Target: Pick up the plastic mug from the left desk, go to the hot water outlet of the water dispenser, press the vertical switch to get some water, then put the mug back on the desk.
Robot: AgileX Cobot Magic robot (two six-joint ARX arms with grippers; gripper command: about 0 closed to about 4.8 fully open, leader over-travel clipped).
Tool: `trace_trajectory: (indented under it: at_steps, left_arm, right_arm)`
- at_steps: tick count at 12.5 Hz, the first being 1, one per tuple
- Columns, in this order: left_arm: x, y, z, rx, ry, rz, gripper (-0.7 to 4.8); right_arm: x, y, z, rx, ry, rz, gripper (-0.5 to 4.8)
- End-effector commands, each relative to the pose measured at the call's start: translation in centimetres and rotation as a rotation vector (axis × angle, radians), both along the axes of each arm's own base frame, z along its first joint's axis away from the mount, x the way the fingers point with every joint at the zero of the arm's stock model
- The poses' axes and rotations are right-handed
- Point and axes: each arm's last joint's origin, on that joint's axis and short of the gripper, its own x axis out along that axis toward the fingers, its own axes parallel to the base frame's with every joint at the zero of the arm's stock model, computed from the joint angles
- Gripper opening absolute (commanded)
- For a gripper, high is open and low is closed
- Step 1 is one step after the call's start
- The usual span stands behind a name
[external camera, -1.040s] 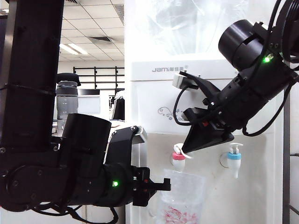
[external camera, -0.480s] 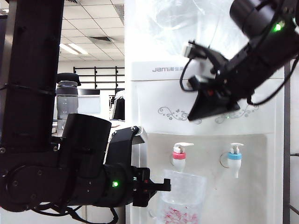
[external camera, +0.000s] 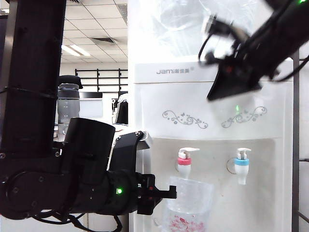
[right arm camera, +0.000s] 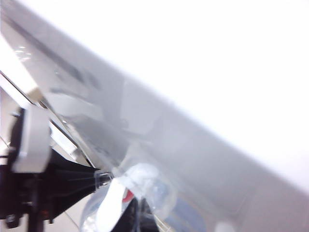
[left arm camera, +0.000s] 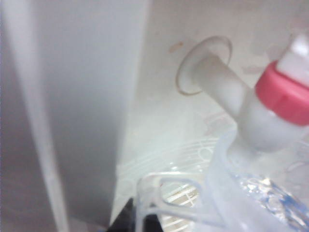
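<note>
Right tool (external camera: 231,87) now shut, higher, off vertical switch (external camera: 188,150); left tool (external camera: 161,193) unchanged.

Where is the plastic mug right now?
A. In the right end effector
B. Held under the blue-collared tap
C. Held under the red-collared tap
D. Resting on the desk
C: the plastic mug sits directly below the red-collared tap, its handle gripped by the left end effector; the right end effector is up by the dispenser's upper panel.

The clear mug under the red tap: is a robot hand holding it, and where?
Yes: the left gripper holds the plastic mug by its side handle. The right gripper, shut, holds nothing.
</note>
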Motion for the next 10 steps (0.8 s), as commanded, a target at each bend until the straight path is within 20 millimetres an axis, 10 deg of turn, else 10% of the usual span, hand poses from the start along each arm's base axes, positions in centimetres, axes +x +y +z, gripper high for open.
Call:
trace_trajectory:
  at_steps: [1, 10]
  left_arm:
    - [0.5, 0.1, 0.9, -0.042, -0.054, 0.046, -0.05]
    - [0.5, 0.1, 0.9, -0.042, -0.054, 0.046, -0.05]
  right_arm:
    - [-2.2, -0.9, 2.6, 0.025, -0.028, 0.012, -0.06]
    - [-11.3, -5.4, 8.9, 0.11, -0.223, -0.016, -0.06]
